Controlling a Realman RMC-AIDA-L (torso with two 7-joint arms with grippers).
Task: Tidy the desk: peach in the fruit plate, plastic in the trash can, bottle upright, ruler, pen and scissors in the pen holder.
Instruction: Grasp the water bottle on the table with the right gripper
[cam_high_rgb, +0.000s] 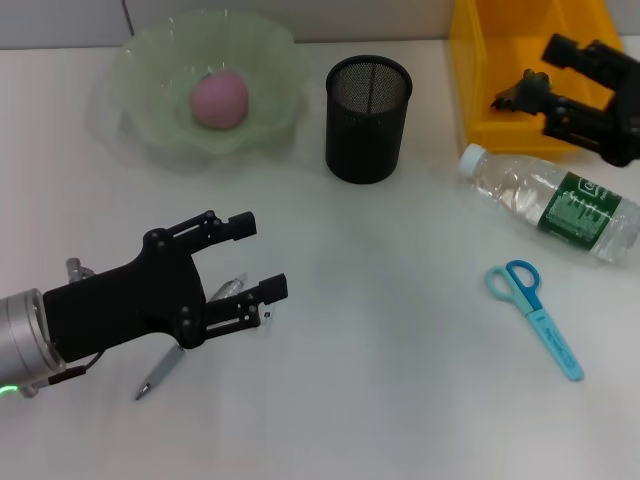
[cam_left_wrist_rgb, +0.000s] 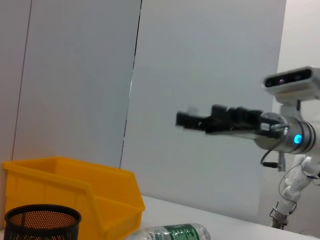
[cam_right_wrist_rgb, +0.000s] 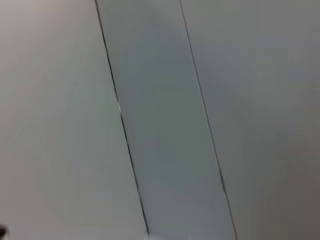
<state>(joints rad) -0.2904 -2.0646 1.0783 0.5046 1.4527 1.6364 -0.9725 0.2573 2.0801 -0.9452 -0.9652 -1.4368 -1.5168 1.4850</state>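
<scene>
The pink peach (cam_high_rgb: 220, 98) lies in the pale green fruit plate (cam_high_rgb: 140, 75) at the desk's back left. The black mesh pen holder (cam_high_rgb: 368, 118) (cam_left_wrist_rgb: 42, 220) stands beside it and looks empty. My left gripper (cam_high_rgb: 258, 258) hovers open at the front left, above the silver pen (cam_high_rgb: 158, 378), which lies partly under it. My right gripper (cam_high_rgb: 543, 70) (cam_left_wrist_rgb: 192, 119) hangs open over the yellow trash can (cam_high_rgb: 490, 40) (cam_left_wrist_rgb: 75, 185). The bottle (cam_high_rgb: 555, 205) (cam_left_wrist_rgb: 175, 232) lies on its side. The light blue scissors (cam_high_rgb: 535, 315) lie in front of it. Ruler and plastic are out of view.
The white desk (cam_high_rgb: 400, 350) meets a grey panelled wall at the back. The trash can stands at the back right corner, close to the lying bottle's cap. The right wrist view shows only wall panels.
</scene>
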